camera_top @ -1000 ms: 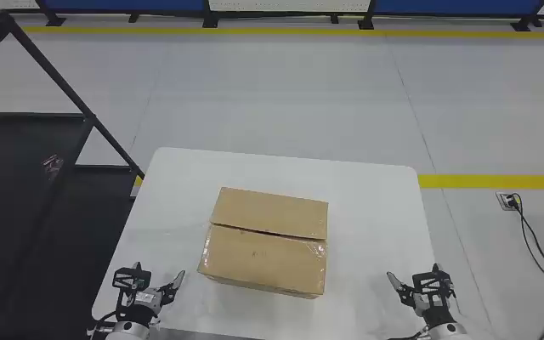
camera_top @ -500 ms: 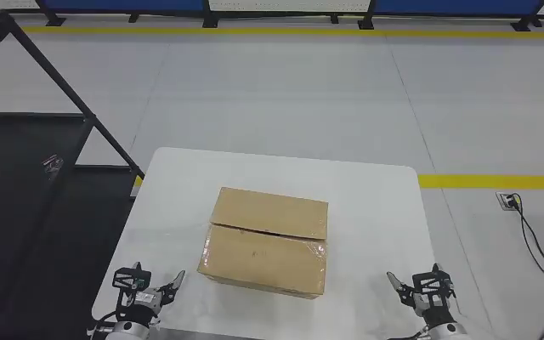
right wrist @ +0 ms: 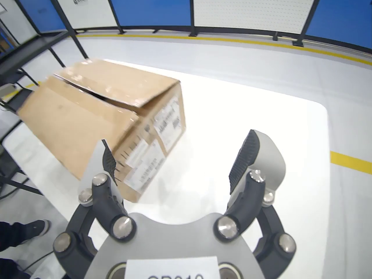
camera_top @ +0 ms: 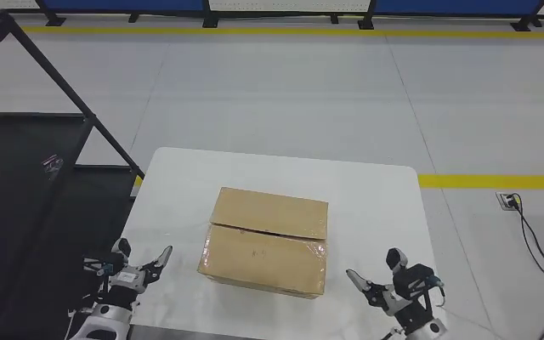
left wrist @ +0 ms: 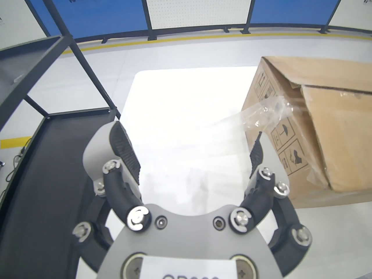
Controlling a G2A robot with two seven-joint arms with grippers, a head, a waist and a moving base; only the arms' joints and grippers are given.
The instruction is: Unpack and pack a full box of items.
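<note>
A brown cardboard box lies in the middle of the white table, its top flaps down with a slightly gaping seam and loose clear tape. The left wrist view shows the box with a tape strip peeling off its corner. My left gripper stands open near the table's front left corner, apart from the box. At the front right, my right gripper is open and empty too, with the labelled end of the box just ahead of it.
A black metal rack stands off the table's left side, close to the left arm. Bare white table surrounds the box on every side. Yellow floor lines run past the table on the right.
Both arms have shifted: the left gripper rose, and the right gripper swung left toward the box's near right corner. The box has not moved.
</note>
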